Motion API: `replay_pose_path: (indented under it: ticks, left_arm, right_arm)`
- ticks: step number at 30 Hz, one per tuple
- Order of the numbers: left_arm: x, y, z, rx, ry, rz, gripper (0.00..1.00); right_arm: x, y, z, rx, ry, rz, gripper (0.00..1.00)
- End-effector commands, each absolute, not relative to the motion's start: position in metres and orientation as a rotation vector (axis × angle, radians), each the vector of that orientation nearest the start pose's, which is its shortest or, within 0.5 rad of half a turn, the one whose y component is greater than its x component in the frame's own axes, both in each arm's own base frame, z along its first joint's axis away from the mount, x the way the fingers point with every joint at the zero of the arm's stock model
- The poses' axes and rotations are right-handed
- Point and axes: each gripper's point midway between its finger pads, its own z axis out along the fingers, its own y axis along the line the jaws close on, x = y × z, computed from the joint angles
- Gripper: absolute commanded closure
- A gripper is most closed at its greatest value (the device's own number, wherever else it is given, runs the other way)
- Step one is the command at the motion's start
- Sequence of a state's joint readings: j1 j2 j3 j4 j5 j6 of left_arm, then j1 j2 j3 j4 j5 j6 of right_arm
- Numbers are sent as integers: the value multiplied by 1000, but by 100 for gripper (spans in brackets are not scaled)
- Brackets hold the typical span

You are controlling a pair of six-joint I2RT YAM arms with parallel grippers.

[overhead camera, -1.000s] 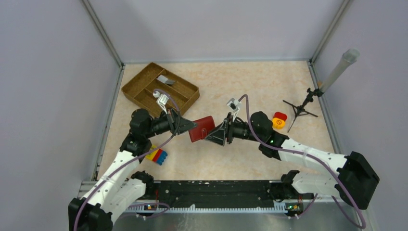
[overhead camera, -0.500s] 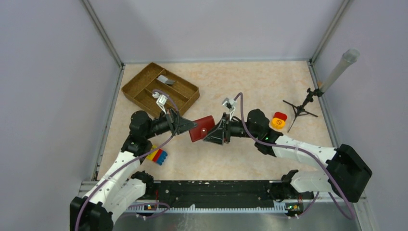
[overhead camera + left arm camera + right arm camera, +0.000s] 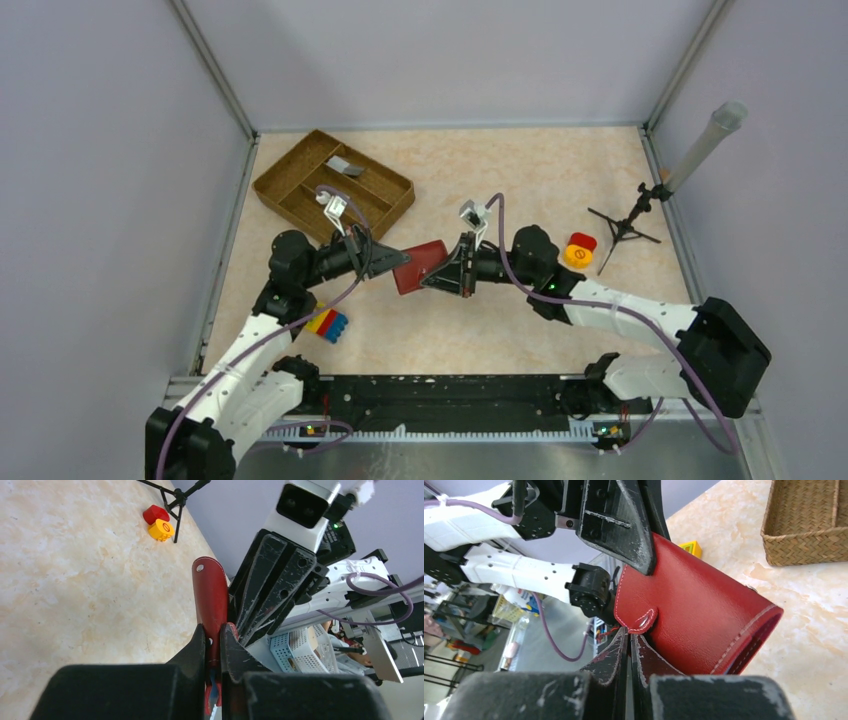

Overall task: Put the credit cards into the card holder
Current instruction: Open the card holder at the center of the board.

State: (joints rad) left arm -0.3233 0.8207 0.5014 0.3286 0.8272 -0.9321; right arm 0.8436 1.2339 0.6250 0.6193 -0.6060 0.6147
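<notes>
The red leather card holder (image 3: 418, 264) hangs above the table between the two arms. My left gripper (image 3: 400, 262) is shut on its left end; in the left wrist view the fingers (image 3: 214, 630) pinch the red holder (image 3: 211, 595) edge-on. My right gripper (image 3: 432, 278) is shut, its tips (image 3: 630, 632) right under the holder's small snap tab (image 3: 644, 622). Whether the tab is pinched I cannot tell. One grey credit card (image 3: 345, 166) lies in the wicker tray (image 3: 287, 157) at the back left.
A yellow-red-blue toy block (image 3: 327, 323) lies by the left arm. A yellow and red round piece (image 3: 580, 252) and a small black tripod (image 3: 625, 228) with a tube stand at the right. Walls close in the table on three sides.
The right arm has moved only slightly left at the card holder, and its jaws have gone from open to shut. The left gripper and holder have stayed in place.
</notes>
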Motion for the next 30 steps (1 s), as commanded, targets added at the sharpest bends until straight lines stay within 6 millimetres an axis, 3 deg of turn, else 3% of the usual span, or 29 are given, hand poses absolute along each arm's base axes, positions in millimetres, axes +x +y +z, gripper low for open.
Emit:
replay_pose_path:
  ticks: [1,8,13,14,17,21,24,27,30]
  left_arm:
    - [209,-225,253,91,1862,-1539,100]
    - [220,-222,232,-79,1944,-1525,100]
    - [228,-217,212,-198,2007,-1477,100]
    - [229,-214,203,-229,2023,-1452,100]
    - [228,-207,173,-310,2073,-1362,100]
    - [211,-214,136,-333,2155,-1272,96]
    - [199,-218,109,-382,2193,-1222,97]
    - [193,-218,91,-447,2159,-1244,97]
    - [191,-209,73,-469,2177,-1171,71]
  right_arm:
    - [149,375,281,-865,1466,1517,100]
    - [130,380,276,-986,1478,1496,100]
    - [131,376,272,-981,1525,1447,100]
    - [135,372,271,-952,1539,1421,93]
    - [163,352,261,-745,1662,1259,58]
    - [202,309,229,-405,1848,989,40]
    - [206,289,198,-212,1956,942,36]
    - [200,288,170,-102,2041,980,36]
    - [193,292,143,-46,2122,1003,35]
